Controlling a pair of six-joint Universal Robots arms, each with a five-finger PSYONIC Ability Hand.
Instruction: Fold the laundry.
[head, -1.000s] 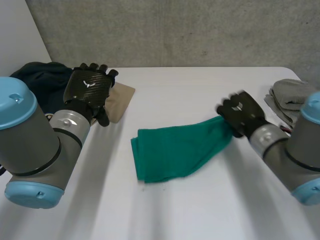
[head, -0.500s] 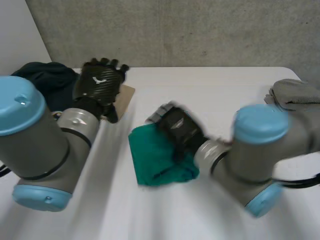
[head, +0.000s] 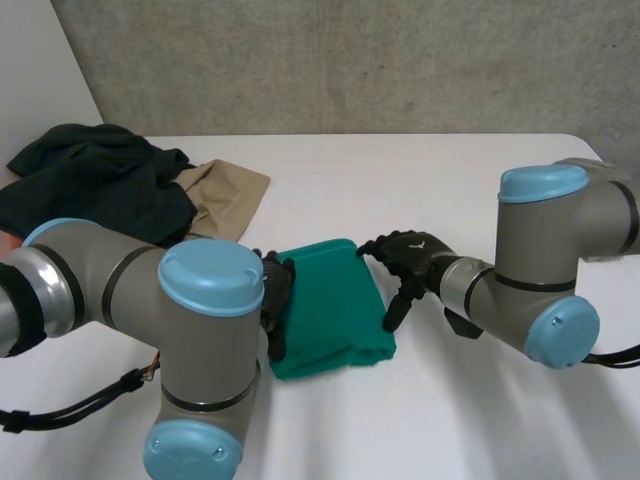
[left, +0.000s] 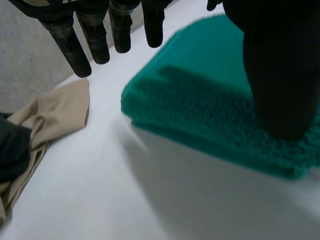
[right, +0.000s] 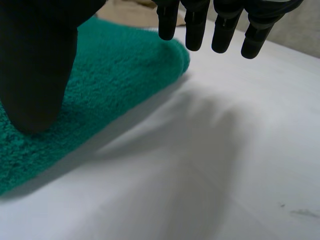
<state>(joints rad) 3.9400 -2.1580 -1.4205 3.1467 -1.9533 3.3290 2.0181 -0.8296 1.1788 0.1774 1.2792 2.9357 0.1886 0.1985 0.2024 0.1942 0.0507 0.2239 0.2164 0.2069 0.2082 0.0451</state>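
Two hands: both sat at the folded green towel (head: 330, 300), one at each side edge.
Left hand (head: 278, 290): open. Its fingers (left: 75, 50) were straight and a little spread, above bare table just past the towel's edge. Its thumb (left: 277, 75) lay over the towel's top; whether it pressed down could not be told.
Right hand (head: 410, 255): open. Its fingers (right: 194, 30) were straight and hung over the towel's far corner and the table beyond. Its thumb (right: 37, 65) was over the towel's pile.
Towel: folded into a thick block, flat on the white table (head: 400, 420), mid-table between the arms.
Nearby: a tan cloth (head: 225, 195) lay well apart from the towel on the left hand's side. A dark garment (head: 95, 185) was heaped against the tan cloth and partly over it.
In the way: the left arm's elbow (head: 205, 290) hid part of the left hand in the head view.
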